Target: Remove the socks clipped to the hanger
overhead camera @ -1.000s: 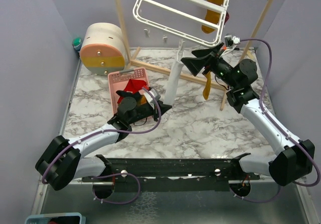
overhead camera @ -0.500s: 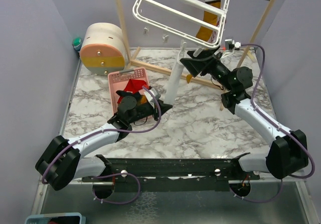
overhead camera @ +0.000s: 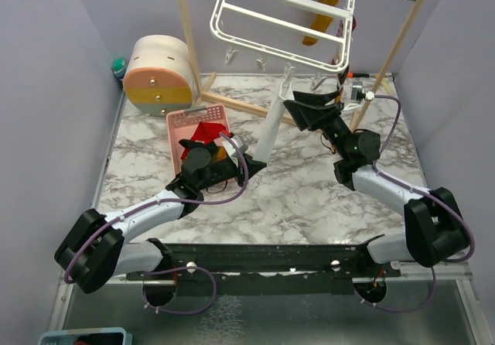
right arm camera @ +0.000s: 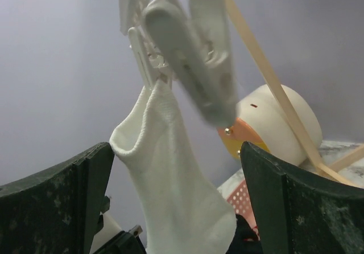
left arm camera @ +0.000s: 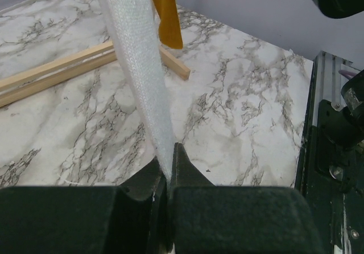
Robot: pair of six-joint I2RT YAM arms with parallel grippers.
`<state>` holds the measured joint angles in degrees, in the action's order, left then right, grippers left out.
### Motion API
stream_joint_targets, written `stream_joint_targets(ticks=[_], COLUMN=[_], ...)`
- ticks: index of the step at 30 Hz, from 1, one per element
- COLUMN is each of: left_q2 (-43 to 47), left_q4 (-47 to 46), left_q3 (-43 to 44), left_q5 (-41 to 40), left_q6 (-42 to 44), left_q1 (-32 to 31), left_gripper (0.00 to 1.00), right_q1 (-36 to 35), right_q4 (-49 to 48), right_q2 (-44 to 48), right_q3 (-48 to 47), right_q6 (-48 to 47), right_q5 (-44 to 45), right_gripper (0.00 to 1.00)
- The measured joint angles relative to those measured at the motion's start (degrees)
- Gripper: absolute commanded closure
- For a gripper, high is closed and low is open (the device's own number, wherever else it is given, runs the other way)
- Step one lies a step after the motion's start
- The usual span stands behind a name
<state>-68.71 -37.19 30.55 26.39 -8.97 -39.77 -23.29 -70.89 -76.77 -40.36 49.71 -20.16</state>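
The white hanger (overhead camera: 282, 16) hangs tilted from the wooden rack at the back. A white sock (overhead camera: 272, 121) hangs from one of its clips (right arm camera: 196, 54). My left gripper (overhead camera: 251, 162) is shut on that sock's lower end (left arm camera: 139, 66) well above the table. My right gripper (overhead camera: 309, 105) is open and empty, just right of the sock's top. In the right wrist view its fingers (right arm camera: 57, 203) stand wide on either side of the sock (right arm camera: 170, 174). A mustard sock (overhead camera: 321, 8) hangs from the hanger's far side. It also shows in the left wrist view (left arm camera: 165, 9).
A pink basket (overhead camera: 186, 121) holding red and black socks stands by my left gripper. A round cream and orange box (overhead camera: 158, 74) stands at the back left. The wooden rack's base bars (overhead camera: 240, 107) lie on the marble table, with its uprights (overhead camera: 186, 28) behind.
My right gripper has turned and sunk slightly by the white sock's top, and its arm has dropped lower. The hanger has shifted only slightly. My left gripper has not moved.
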Motion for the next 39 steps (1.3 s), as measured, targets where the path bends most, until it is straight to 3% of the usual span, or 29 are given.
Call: stream_joint_targets(ticks=[11,28,32,39], left_q2=[0.0,-0.04,-0.33,-0.35], left_q4=[0.07,0.11,0.11,0.13], left_q3=[0.0,0.22,0.24,0.31], left_q5=[0.15,0.39,0.46,0.63], left_q6=[-0.39,-0.44,-0.44,-0.63], left_q1=[0.0,0.0,0.0,0.0], left_gripper=[1.0,1.0,1.0,1.0], right_q1=[-0.02,-0.39,-0.57,-1.14], right_q4=[-14.1,-15.26,-15.28,-15.32], right_q2=[-9.84,-17.18,-18.14,-18.6], right_q3=[-5.75,-14.12,-16.15,-17.38], right_q6=[5.4,10.03,10.51,11.17], right_q5=[4.02,5.79,5.84,5.84], right_gripper=[0.0,0.03,0.08,0.25])
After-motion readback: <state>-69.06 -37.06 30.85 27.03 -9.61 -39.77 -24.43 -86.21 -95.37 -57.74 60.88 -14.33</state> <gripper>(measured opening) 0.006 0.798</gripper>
